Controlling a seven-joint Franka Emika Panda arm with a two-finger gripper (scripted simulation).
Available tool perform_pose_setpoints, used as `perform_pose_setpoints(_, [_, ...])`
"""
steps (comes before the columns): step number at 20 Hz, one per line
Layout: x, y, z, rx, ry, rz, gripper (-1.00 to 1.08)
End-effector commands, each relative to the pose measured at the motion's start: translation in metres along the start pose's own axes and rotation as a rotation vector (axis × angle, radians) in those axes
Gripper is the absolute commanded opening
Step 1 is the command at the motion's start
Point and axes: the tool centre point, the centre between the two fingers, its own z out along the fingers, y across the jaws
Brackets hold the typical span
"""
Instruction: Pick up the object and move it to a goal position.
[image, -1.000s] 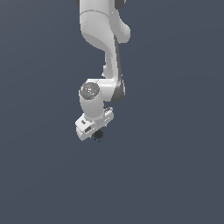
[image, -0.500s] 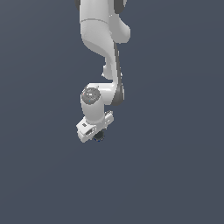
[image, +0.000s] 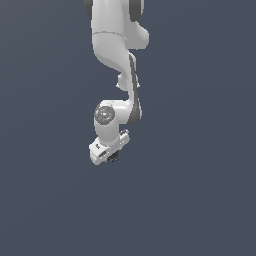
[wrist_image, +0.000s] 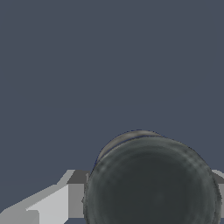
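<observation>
The object (wrist_image: 151, 181) is a round black item that fills the space between my two fingers in the wrist view. Its dark, dull top shows; a lighter grey band is visible along its upper edge. A grey finger (wrist_image: 75, 199) presses on one side, and the other finger (wrist_image: 218, 192) shows at the opposite side. In the exterior view my gripper (image: 111, 156) hangs under the white arm, and the object (image: 115, 158) shows only as a small dark spot below the hand. The gripper (wrist_image: 148, 199) is shut on the object and holds it off the ground.
A plain dark blue-grey floor (image: 200, 200) lies all around. The white arm (image: 117, 50) comes down from the top of the exterior view.
The wrist and hand have sunk a little and shifted slightly toward the exterior view's right. The dark object has stayed in the gripper.
</observation>
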Motion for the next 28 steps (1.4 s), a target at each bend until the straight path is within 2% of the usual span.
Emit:
perform_pose_setpoints(1, [0.0,0.0,0.001,0.0,0.0,-0.001,-1.0])
perform_pose_setpoints(16, [-0.003,-0.002,-0.011,-0.001,0.0,0.0,-1.0])
perform_pose_setpoints(22, [-0.011,-0.007,-0.037,-0.001,0.0,0.0,-1.0])
perform_pose_setpoints(28, [-0.023,-0.016,-0.08,-0.001,-0.001,-0.001,-1.0])
